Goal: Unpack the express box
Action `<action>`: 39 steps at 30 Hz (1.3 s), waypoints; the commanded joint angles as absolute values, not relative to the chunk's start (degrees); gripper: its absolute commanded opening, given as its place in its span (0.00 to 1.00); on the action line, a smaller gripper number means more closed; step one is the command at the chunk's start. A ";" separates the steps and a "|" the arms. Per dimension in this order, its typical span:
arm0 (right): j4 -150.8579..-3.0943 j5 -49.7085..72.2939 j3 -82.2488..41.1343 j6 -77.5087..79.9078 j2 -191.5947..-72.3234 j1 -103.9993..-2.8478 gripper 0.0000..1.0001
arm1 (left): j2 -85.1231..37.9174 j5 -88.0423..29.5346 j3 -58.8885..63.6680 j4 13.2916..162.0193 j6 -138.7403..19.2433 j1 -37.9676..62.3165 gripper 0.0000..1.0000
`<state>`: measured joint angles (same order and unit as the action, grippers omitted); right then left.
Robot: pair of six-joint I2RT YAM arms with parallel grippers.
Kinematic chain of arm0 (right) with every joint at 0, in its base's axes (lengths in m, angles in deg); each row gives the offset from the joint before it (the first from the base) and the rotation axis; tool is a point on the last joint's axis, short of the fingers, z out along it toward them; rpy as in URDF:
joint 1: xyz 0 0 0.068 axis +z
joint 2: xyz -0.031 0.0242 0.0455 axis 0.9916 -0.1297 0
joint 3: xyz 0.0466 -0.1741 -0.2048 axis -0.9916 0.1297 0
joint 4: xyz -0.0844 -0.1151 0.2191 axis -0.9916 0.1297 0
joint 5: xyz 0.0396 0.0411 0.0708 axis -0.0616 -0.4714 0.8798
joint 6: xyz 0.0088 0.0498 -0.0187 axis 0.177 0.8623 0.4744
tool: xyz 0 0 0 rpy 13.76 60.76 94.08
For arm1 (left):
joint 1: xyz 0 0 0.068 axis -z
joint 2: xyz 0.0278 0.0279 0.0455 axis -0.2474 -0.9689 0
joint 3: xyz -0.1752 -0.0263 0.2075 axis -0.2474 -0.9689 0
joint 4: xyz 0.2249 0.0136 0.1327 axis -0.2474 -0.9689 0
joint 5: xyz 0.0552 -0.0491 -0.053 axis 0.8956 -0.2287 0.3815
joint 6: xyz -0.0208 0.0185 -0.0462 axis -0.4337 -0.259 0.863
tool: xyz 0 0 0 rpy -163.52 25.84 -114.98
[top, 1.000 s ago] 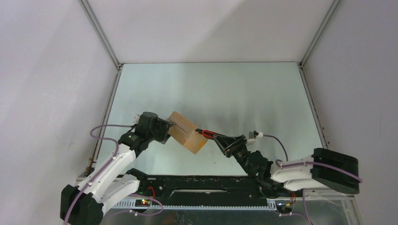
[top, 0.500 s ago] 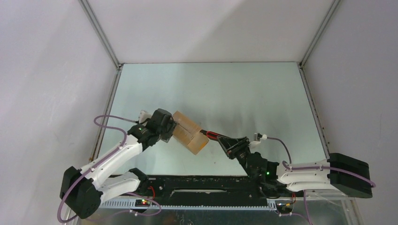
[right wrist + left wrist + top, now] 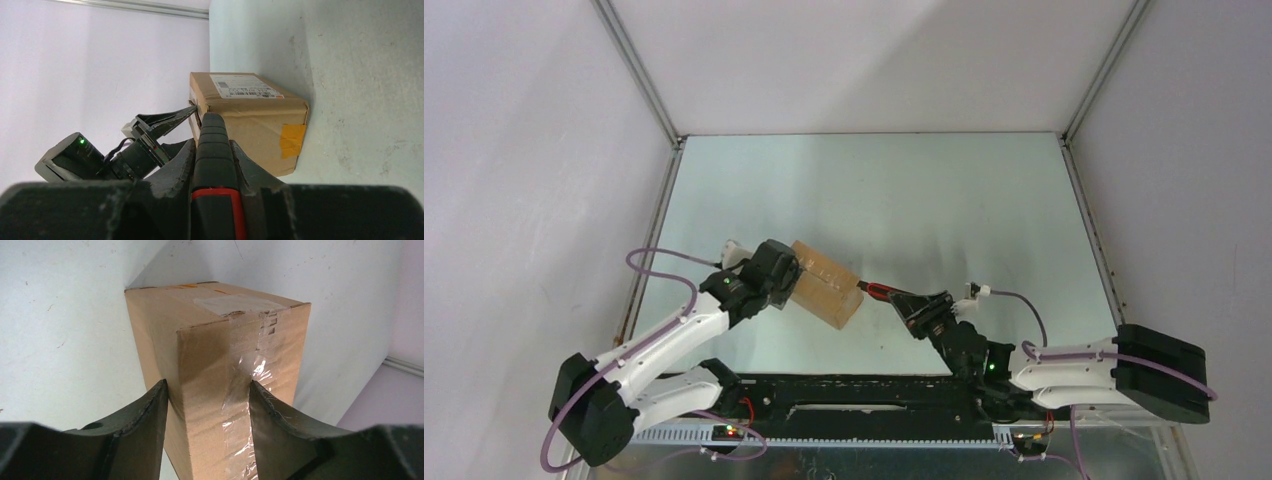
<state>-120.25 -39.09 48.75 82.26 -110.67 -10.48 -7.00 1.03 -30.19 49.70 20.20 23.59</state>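
Express box (image 3: 824,283): brown carton on the table (image 3: 944,200), left of centre and toward the near edge, set at an angle to the table's sides.
Box surfaces: white shipping label (image 3: 241,86) on one face; orange tape patch (image 3: 292,139) on the adjoining face; clear tape (image 3: 257,367) over the end seam.
Left gripper (image 3: 207,405): clamped on the box's left end, its fingers (image 3: 145,410) straddling a corner edge, both against the cardboard.
Right gripper (image 3: 902,298): closed around the handle of the utility knife (image 3: 214,145), which is black with a red band.
Knife tip: at the box's right end, by the edge next to the label; actual contact cannot be confirmed.
Layout: the box lies between the two grippers, which face each other.
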 commanded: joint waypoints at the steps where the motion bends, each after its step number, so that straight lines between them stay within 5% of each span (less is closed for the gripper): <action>1: -122.47 -31.03 48.86 80.98 -113.16 -10.13 0.00 | -5.85 -10.20 -32.67 57.27 25.92 26.54 0.00; 8: -115.11 -28.13 48.04 78.45 -106.55 -13.11 0.00 | -3.07 -8.48 -34.01 55.86 28.66 25.91 0.00; 19: -123.89 -22.11 46.38 78.55 -118.59 -11.36 0.00 | -6.25 -10.29 -29.77 58.00 26.61 27.35 0.00; 21: -123.41 -22.59 48.00 79.32 -116.76 -11.84 0.00 | -4.55 -9.38 -30.55 59.17 23.12 27.11 0.23; 23: -119.73 -23.02 48.57 79.38 -113.72 -12.24 0.00 | -3.54 -8.53 -29.63 58.10 18.48 26.96 0.61; 26: -113.54 -24.97 48.62 78.96 -108.57 -12.39 0.00 | -3.82 -8.94 -26.22 54.44 10.05 26.97 0.90; 29: -109.21 -25.97 48.50 78.44 -105.33 -12.60 0.00 | -2.45 -9.60 -25.62 54.03 3.35 26.97 0.99; 39: -109.10 -26.21 47.93 77.89 -106.03 -13.55 0.00 | 2.48 -15.45 -26.31 45.85 -2.04 27.59 0.99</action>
